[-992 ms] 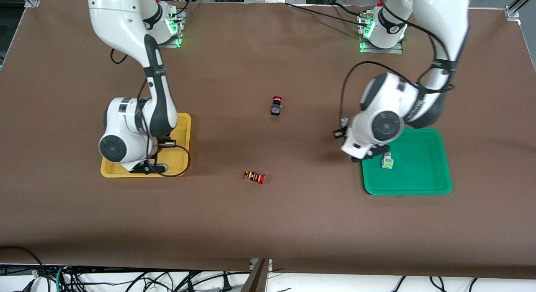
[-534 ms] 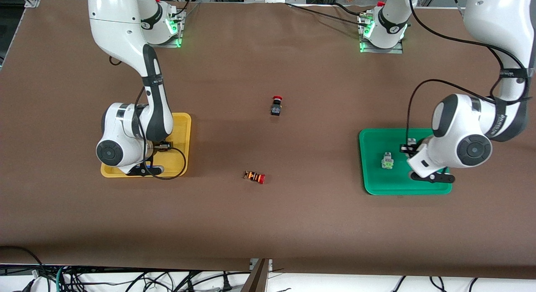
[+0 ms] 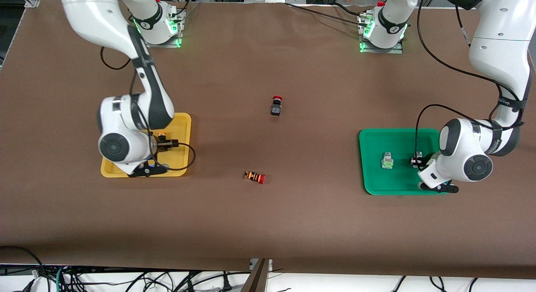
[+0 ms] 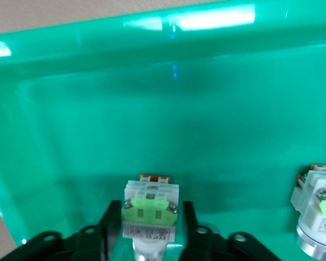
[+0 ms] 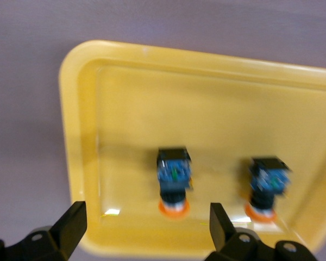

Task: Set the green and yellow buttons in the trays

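The green tray [image 3: 402, 181] holds one green button [image 3: 387, 161], which also shows in the left wrist view [image 4: 318, 209]. My left gripper [image 3: 437, 186] is low in that tray's right half, opening around a second green button [image 4: 150, 212], which is hidden in the front view. The yellow tray [image 3: 184, 120] holds two yellow buttons [image 5: 174, 179] [image 5: 267, 185]. Only one yellow button [image 3: 161, 135] shows in the front view. My right gripper [image 3: 146, 170] [image 5: 146, 234] hangs over the yellow tray's edge, open and empty.
A black switch with a red cap [image 3: 276, 105] stands mid-table. An orange-striped switch with a red cap [image 3: 254, 177] lies nearer the front camera. Both are between the trays on the brown table.
My left arm swung across the green tray, from its rim toward the table's middle to the middle of its right half. My right arm lifted slightly, uncovering a yellow button.
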Controlling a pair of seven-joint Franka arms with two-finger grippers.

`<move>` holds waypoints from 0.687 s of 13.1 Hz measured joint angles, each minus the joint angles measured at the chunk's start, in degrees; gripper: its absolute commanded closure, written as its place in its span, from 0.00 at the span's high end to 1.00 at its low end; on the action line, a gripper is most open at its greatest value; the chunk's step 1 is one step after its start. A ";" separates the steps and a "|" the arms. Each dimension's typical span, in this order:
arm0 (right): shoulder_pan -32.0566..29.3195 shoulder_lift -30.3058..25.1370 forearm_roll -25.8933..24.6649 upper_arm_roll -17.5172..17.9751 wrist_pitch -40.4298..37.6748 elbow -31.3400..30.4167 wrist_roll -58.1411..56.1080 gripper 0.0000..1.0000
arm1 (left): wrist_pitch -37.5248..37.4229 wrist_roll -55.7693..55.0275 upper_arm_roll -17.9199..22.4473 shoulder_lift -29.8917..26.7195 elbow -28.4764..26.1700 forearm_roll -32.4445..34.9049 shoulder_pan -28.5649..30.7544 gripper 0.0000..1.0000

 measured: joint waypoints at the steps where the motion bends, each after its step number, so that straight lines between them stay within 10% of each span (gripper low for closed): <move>1: -2.89 -3.49 -0.66 2.36 -3.14 0.17 0.04 1.00 | 0.02 0.00 -0.07 -0.42 0.94 0.00 0.01 1.00; 9: -12.79 -30.95 -8.01 10.09 -17.63 -1.14 -0.16 1.00 | -24.28 0.03 -6.96 -18.88 14.06 -0.31 -0.34 1.00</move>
